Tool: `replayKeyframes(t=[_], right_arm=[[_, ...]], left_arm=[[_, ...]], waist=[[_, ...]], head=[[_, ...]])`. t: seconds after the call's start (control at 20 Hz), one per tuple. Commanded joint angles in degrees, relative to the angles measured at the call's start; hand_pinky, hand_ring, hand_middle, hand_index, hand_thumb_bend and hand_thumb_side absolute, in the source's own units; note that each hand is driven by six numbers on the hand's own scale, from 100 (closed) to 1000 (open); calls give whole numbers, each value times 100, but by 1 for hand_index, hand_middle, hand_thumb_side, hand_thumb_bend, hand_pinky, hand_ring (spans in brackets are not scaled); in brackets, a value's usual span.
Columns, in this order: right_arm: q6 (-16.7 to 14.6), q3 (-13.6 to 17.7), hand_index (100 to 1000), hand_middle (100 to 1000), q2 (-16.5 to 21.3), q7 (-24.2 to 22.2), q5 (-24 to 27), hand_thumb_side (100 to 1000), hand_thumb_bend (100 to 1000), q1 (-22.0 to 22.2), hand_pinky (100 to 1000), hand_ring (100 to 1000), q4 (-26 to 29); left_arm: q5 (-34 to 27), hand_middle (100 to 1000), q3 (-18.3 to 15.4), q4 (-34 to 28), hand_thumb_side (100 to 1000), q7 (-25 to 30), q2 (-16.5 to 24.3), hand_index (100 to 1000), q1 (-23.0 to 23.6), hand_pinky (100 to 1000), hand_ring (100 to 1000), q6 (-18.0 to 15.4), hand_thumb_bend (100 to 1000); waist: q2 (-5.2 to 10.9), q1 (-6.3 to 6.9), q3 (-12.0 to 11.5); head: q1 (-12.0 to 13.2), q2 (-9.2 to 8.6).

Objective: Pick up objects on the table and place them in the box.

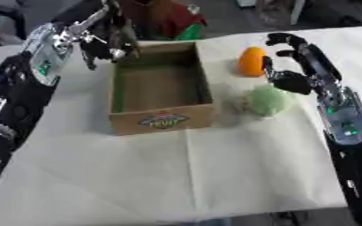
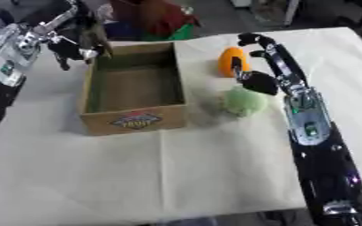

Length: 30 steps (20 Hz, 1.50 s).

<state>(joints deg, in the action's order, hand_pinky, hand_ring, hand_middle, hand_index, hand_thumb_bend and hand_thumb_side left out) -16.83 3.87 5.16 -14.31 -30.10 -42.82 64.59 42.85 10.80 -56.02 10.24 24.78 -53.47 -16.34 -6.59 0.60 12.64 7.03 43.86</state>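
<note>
right hand (image 1: pixel 292 66) reaches in from the view's right side over the pale covered counter (image 1: pixel 215 176), its palm dark and its fingers spread and relaxed, holding nothing. the fingers arch around the right flank of an orange object (image 1: pixel 251 61), close beside it; whether they touch it cannot be told. the orange object stands on the counter just right of the box, near its far corner. just below the hand lies a pale green, rounded, soft-looking object (image 1: pixel 270 99), also on the counter, with the heel of the hand over its upper right edge. it sits near the box's right wall, apart from it by a strip of counter.

left of both things stands the open cardboard box (image 1: pixel 161 121), long side running away from the camera, a coloured label on its near wall. nothing can be made out inside it beyond its brown floor.

left hand (image 1: pixel 107 42) hangs above the counter at the box's far left corner, coming in from the upper left on a black and silver arm. its fingers point downward and curl somewhat, gripping a dark grey soft object.
</note>
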Motion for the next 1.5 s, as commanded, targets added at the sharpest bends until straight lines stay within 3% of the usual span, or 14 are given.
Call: replayKeyframes(t=[0.05, 0.35, 0.6, 0.8, 1.2, 1.25, 1.5], right_arm=[[-6, -1, 887, 774, 12, -18, 31, 226, 100, -106, 844, 1000, 54], [-10, 2, 886, 771, 5, -29, 45, 225, 100, -103, 843, 1000, 49], [-2, 23, 886, 761, 39, -29, 32, 225, 100, -98, 840, 1000, 46], [9, 45, 884, 756, 102, -28, -21, 220, 100, -126, 833, 999, 16], [7, 48, 895, 775, 330, -317, -297, 204, 100, -191, 837, 1000, -320], [20, 45, 900, 785, 382, -368, -345, 198, 100, -177, 838, 1000, -379], [61, 28, 916, 817, 665, -716, -1002, 200, 100, -111, 853, 1000, -783]], left_arm=[[48, 357, 29, 41, 116, -65, -96, 575, -91, 623, 426, -83, 407], [99, 546, 205, 201, 122, 170, -346, 691, 78, 695, 602, -409, 429], [-85, 679, 270, 143, 112, 631, -313, 766, 183, 758, 709, -575, 559], [-499, 732, 274, -260, 100, 951, -100, 782, 187, 793, 746, -547, 636], [-1647, 716, 198, -1436, 130, 1004, 429, 775, 437, 797, 715, -77, 643], [-1796, 676, 145, -1604, 100, 953, 503, 754, 510, 789, 673, -18, 593], [-3162, 647, -329, -3012, 100, 435, 1109, 733, 1458, 779, 643, 508, 545]], waist=[[76, -12, 23], [49, -22, 38], [45, -12, 18], [55, -2, -33], [65, -1, -145], [61, -6, -174], [45, -22, -328]], head=[[46, 26], [35, 26], [-6, 26], [-45, 26], [-145, 26], [-170, 26], [-297, 26]])
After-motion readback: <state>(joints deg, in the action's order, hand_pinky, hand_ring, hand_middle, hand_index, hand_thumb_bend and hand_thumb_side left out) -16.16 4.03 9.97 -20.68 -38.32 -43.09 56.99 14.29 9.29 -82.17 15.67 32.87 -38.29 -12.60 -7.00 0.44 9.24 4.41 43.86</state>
